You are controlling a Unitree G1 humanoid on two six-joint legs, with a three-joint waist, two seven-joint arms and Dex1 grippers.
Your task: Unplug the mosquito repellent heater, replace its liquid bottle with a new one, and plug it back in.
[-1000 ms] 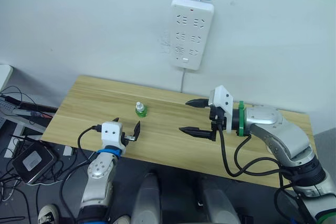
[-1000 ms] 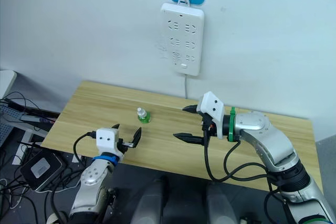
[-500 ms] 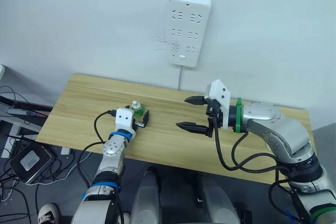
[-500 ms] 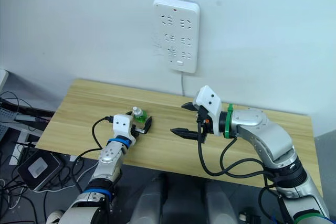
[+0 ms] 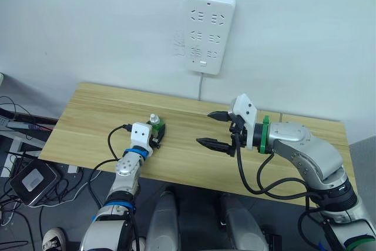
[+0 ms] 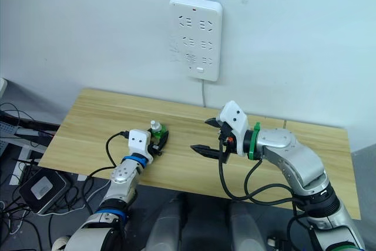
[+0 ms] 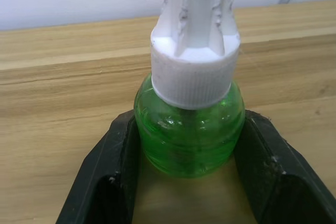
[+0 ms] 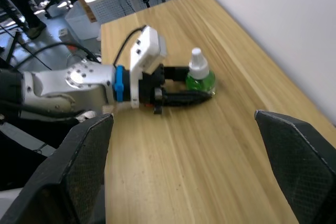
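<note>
Left gripper (image 7: 189, 182) pinches the small green liquid bottle with white ribbed cap (image 7: 190, 124) between its jaws, upright on the light wooden table (image 5: 88, 116), presumably to lift it. Right gripper (image 5: 214, 129) hovers spread, empty, well apart.

The bottle (image 7: 189, 129) is small and round, of clear green plastic, with a white ribbed cap (image 7: 191, 69) and a tall white finned top above it. It stands upright on the wooden bench (image 5: 94, 116), toward the robot's left half. The left gripper (image 5: 157, 135) has one black finger on each side of its green body — both appear to touch the sides.
</note>
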